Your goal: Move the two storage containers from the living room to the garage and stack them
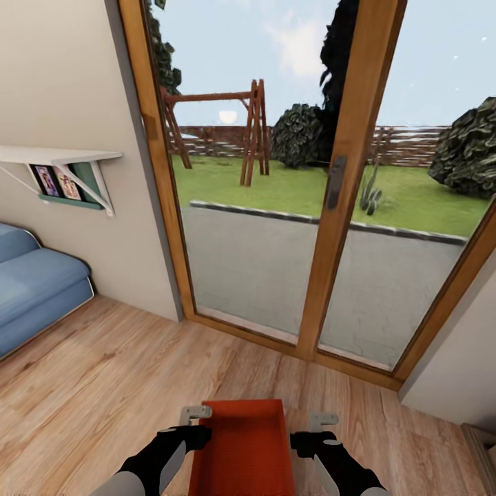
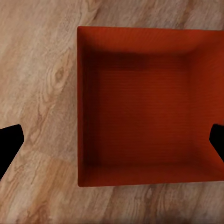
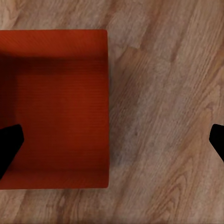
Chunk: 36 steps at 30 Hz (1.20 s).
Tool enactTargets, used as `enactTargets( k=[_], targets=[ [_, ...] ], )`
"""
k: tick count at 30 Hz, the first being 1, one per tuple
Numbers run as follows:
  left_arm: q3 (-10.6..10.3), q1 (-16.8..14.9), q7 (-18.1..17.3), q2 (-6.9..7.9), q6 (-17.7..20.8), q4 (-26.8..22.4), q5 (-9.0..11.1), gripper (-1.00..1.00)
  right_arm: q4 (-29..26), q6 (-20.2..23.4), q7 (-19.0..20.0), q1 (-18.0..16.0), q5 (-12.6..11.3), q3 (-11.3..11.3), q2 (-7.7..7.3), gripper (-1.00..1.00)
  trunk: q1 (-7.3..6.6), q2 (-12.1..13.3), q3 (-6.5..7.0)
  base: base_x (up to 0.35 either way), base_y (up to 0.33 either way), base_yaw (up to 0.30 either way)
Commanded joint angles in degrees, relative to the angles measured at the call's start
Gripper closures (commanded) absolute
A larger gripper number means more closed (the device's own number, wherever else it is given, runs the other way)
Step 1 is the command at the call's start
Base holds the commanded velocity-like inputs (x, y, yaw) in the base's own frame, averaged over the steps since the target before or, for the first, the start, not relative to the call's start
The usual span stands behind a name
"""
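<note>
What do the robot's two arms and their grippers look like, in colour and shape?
Both arms look alike: light grey, rounded forearm shells with glossy black wrist sections. The left gripper and right gripper end in pale grey, angular, bracket-like jaws. In the wrist views the jaw tips appear as plain black wedges. No cables or markings are visible.

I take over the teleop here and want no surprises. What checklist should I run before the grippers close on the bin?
1. Storage container centred between both arms: ok.
2. Left gripper straddles one container wall, jaws wide: ok.
3. Right gripper straddles the opposite wall, jaws wide: ok.
4. Container empty inside: ok.
5. Jaws low enough to grip the walls: cannot tell.
6. Wood floor round the container free of clutter: ok in view.
</note>
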Motion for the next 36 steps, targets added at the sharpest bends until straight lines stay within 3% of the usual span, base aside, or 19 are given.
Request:
enactTargets(
  k=[1, 36],
  targets=[
    [-0.07, -0.01, 0.23, -0.01, 0.34, -0.13, 0.27, -1.00, -0.14, 0.35, -0.01, -0.01, 0.57, -0.36, 0.06, -1.00, 0.22, -0.45, -0.34, 0.000, 0.000, 0.000],
    [-0.31, -0.01, 0.47, 0.18, 0.25, 0.40, -0.10, -1.00, 0.40, -2.30, -0.08, -0.10, 0.77, -0.44, 0.09, -1.00, 7.91, -14.49, -9.82, 0.000, 0.000, 0.068]
  ],
)
